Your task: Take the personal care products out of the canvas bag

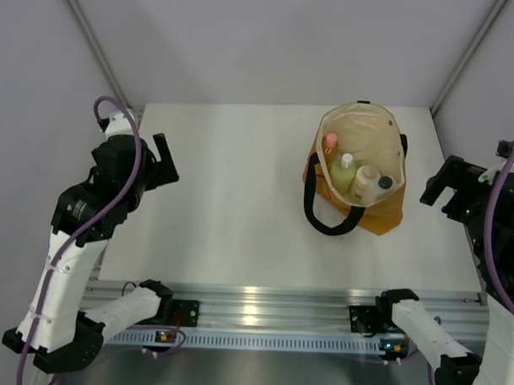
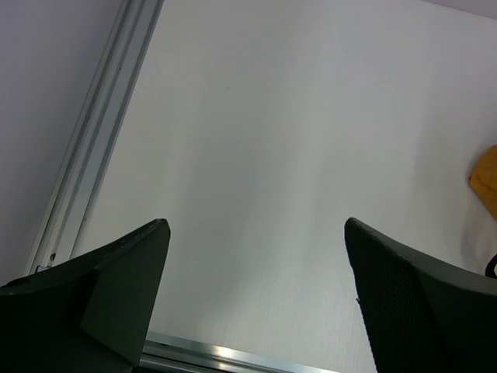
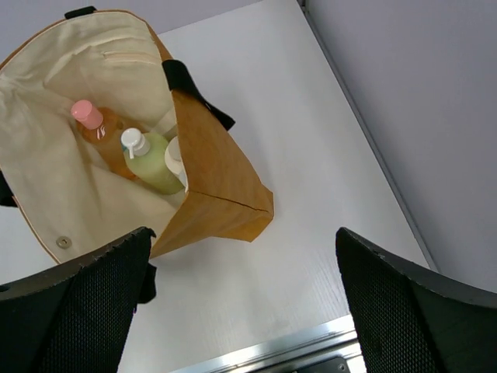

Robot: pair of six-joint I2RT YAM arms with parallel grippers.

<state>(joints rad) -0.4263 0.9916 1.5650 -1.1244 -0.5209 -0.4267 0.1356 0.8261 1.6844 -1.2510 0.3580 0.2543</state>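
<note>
The canvas bag (image 1: 381,215) stands open at the back right of the table, its cream lining facing up. Inside it are the personal care products: an orange bottle with a pink cap (image 1: 329,145), a yellow-green one with a white cap (image 1: 344,172), a squat cream one (image 1: 366,179) and a black-capped one (image 1: 384,184). My right gripper (image 1: 439,187) hangs open just right of the bag, holding nothing. The right wrist view shows the bag (image 3: 217,179), the orange bottle (image 3: 101,128) and the green bottle (image 3: 153,165) beyond my open right gripper (image 3: 242,233). Far to the left, my left gripper (image 1: 165,161) is open and empty.
A black loop handle (image 1: 324,220) lies on the table in front of the bag. An aluminium rail (image 1: 270,315) runs along the near edge. In the left wrist view my left gripper (image 2: 256,225) looks onto bare white table, with a sliver of the bag (image 2: 485,183) at the right.
</note>
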